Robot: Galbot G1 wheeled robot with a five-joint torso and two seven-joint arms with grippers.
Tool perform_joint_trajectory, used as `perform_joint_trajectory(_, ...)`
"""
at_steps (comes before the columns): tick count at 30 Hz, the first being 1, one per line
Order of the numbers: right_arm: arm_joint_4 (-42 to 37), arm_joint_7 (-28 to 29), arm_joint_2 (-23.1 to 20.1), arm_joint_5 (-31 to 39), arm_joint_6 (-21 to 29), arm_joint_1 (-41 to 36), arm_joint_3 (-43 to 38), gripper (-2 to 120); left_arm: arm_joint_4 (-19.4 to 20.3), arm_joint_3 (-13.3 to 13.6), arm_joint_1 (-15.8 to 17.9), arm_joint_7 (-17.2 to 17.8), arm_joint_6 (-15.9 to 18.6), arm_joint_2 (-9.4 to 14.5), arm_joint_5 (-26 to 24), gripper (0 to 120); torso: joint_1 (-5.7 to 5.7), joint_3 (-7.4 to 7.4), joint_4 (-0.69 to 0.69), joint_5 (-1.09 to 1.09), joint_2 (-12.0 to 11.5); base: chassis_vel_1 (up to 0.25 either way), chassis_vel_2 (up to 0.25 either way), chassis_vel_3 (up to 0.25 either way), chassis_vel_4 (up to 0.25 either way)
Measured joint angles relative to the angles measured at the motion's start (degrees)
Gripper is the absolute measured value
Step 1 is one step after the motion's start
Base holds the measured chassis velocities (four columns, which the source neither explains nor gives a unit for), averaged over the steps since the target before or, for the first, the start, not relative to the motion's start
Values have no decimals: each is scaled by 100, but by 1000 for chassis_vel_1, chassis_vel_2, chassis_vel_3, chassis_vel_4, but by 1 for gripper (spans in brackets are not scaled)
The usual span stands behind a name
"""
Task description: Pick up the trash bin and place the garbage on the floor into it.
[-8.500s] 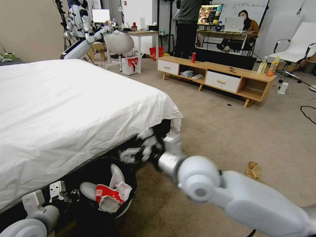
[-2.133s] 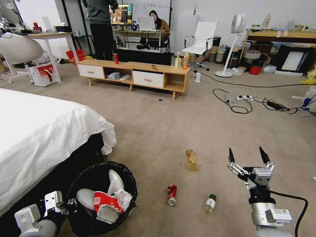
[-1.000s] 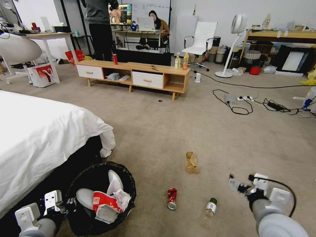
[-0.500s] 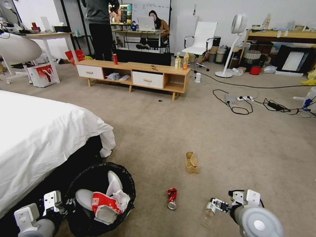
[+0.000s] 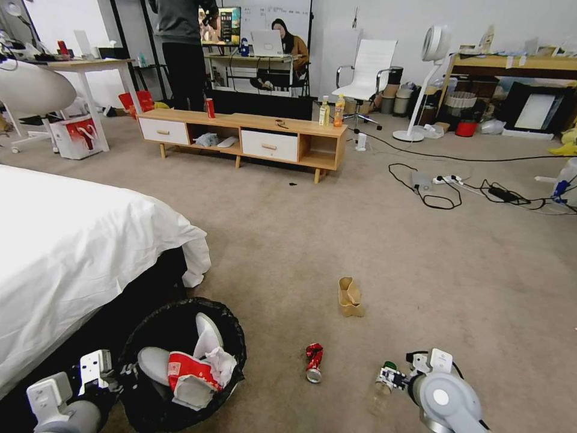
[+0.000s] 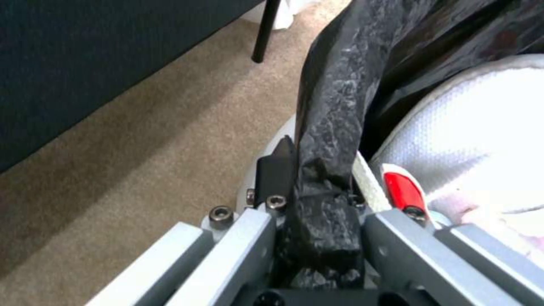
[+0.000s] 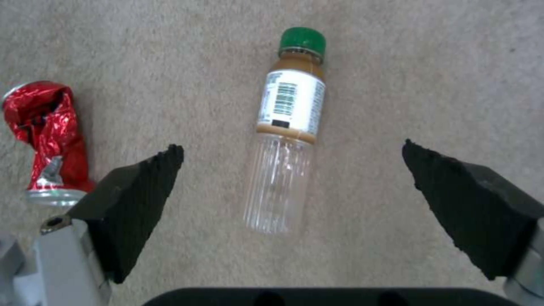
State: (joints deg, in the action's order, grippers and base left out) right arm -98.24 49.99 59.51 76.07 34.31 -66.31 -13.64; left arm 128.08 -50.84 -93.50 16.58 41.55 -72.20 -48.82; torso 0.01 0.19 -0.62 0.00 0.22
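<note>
Three pieces of garbage lie loose on the floor (image 5: pixel 421 252): clear bottle (image 7: pixel 287 131), crushed red can (image 7: pixel 48 140), tan paper bag (image 5: pixel 350 297).

We hold the trash bin (image 5: pixel 183 361) with our left gripper (image 6: pixel 317 204), fingers clamped on the bag-lined rim. The bin sits low beside the bed (image 5: pixel 78 240). A red-and-white wrapper (image 5: pixel 191 371) and white tissue lie inside it, just past the left gripper's tips, so part of the job reads as done.

Our right gripper (image 7: pixel 292 170) hangs directly over the bottle, jaws spread wide. The bottle lies between the two pads (image 7: pixel 142 199), touching neither, green cap pointing away from the gripper. The can lies just outside one pad, on the bin's side. The paper bag sits further ahead, beyond bottle and can.

Our judgement: bin pickup complete, some litter collected, bottle grasp lined up but not yet made. Can and bag untouched.
</note>
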Motion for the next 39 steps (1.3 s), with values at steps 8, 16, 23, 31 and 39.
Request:
perform_joint_trajectory(8, 516, -189, 211, -186, -43, 142, 100, 89, -62, 1, 33, -2, -3, 27, -10, 1, 0, 0, 0, 0, 0, 0, 0, 0, 0)
perform_joint_trajectory(16, 1097, -454, 433, -424, -129, 257, 143, 88, -83, 17, 44, -3, -3, 33, -15, 1, 0, 0, 0, 0, 0, 0, 0, 0, 0)
perform_joint_trajectory(23, 1444, -722, 626, -673, -181, 363, 193, 94, -87, 16, 19, -5, -3, 57, -16, 1, 0, 0, 0, 0, 1, 0, 0, 0, 0)
perform_joint_trajectory(31, 1666, -856, 803, -845, -249, 471, 258, 95, -87, 13, 10, -12, -3, 52, -17, 1, 0, 0, 0, 0, 1, 0, 0, 0, 0)
perform_joint_trajectory(39, 1901, -979, 938, -1005, -321, 556, 288, 75, -82, 17, -12, -22, -3, 45, -14, 1, 0, 0, -1, 0, 1, 0, 0, 0, 0)
